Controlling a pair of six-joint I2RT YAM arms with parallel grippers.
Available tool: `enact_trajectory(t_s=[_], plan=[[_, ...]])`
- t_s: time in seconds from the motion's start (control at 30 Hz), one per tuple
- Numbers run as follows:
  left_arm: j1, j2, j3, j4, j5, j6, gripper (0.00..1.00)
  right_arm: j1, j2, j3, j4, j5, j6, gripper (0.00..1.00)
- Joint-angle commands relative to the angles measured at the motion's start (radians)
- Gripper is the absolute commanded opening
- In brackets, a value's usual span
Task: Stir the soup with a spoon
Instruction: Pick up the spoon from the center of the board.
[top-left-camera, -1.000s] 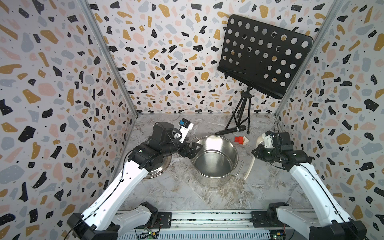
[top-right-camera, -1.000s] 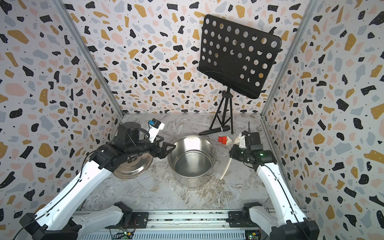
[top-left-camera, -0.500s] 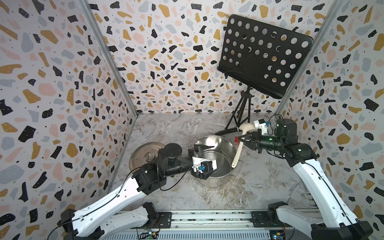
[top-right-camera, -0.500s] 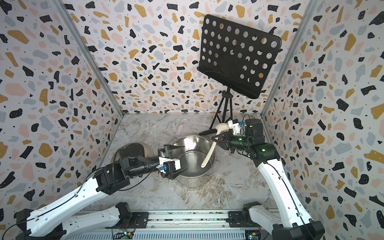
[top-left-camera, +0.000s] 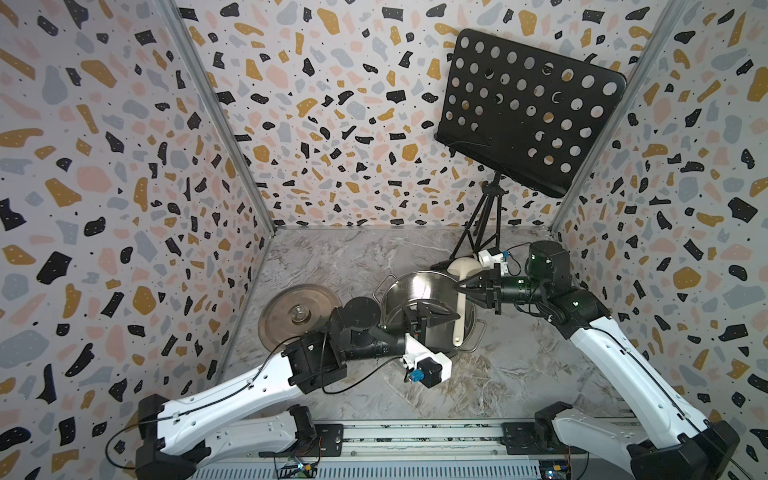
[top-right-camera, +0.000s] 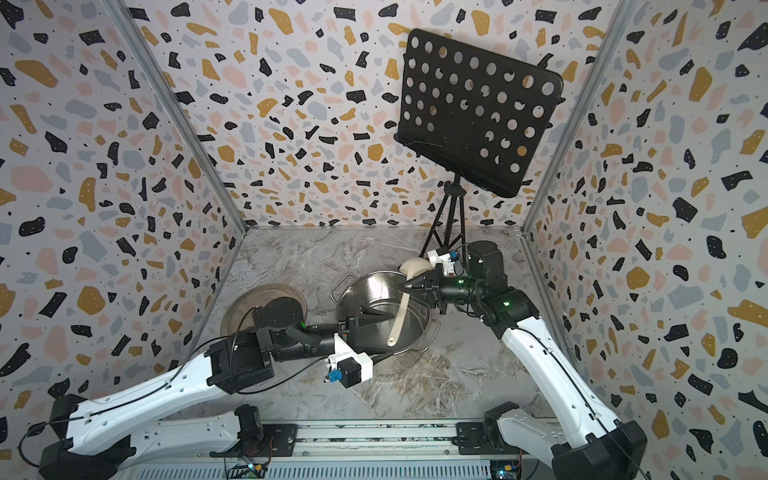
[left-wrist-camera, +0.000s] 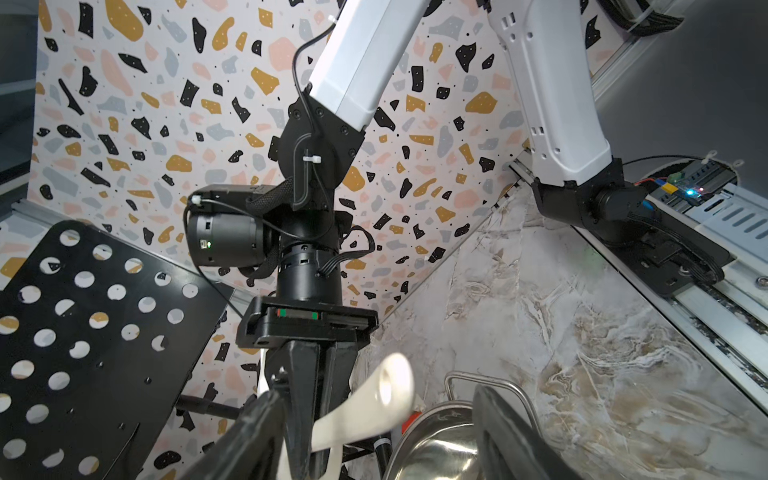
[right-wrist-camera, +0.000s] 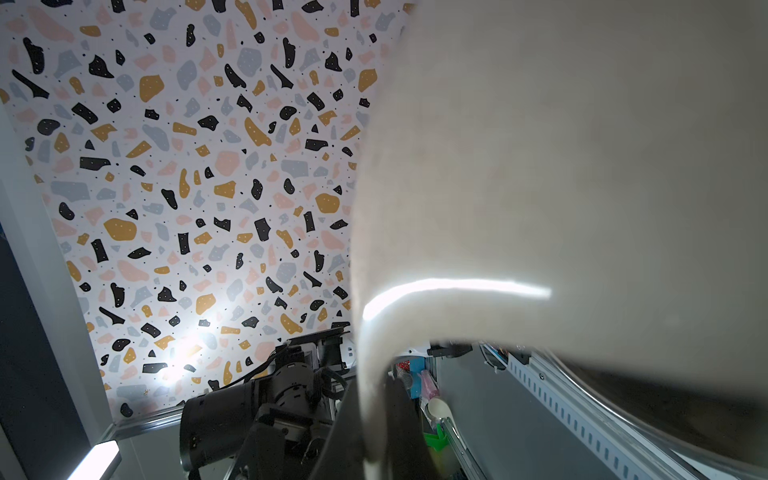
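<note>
**A:** How do we read the arm poses?

**B:** We find the left arm (top-left-camera: 249, 386) reaching high from the near rail. Its forearm is raised well above the table (top-left-camera: 353, 257), and its wrist is level and aimed across the pot (top-left-camera: 405, 291). The right arm (top-left-camera: 615, 353) climbs from its base, bends at the elbow and levels its wrist toward the left arm, above the pot's far rim.

**A:** How do the jaws stand?

**B:** The right jaws are pressed onto the spoon (top-left-camera: 460, 316), pinching the handle just below the bowl. The left jaws stand spread. In the left wrist view the spoon (left-wrist-camera: 374, 411) shows its free handle end between them, with a gap on each side.

**A:** Where do we locate the spoon?

**B:** It is held over the pot in both top views. The bowl lies beyond the far rim, near the stand's legs, and the handle runs across the opening toward the near rim. We cannot tell whether the handle touches the pot. In the right wrist view the blurred bowl fills most of the frame.

**A:** What do we count?

**B:** We count two arms, one spoon and one pot. There is one lid (top-left-camera: 297, 316), flat on the table left of the pot. There is one music stand (top-left-camera: 528, 108) in the far right corner.
</note>
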Motion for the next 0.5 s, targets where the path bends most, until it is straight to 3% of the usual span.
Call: enact_trajectory(t_s=[0.0,0.17,0.3,0.47], plan=[[-0.009,0.011,0.049,0.053,0.039,-0.011,0.63,0.013,-0.022,0.003,0.039,-0.001,0.074,0.00],[-0.011,0.052,0.090,0.036,0.048,-0.020,0.38,0.024,-0.025,-0.020,0.062,0.008,0.102,0.00],[-0.010,0.070,0.092,0.048,0.054,-0.029,0.32,0.027,-0.020,-0.023,0.067,0.007,0.103,0.00],[-0.011,0.080,0.093,0.045,0.060,-0.035,0.16,0.028,-0.028,-0.041,0.089,0.019,0.123,0.00]])
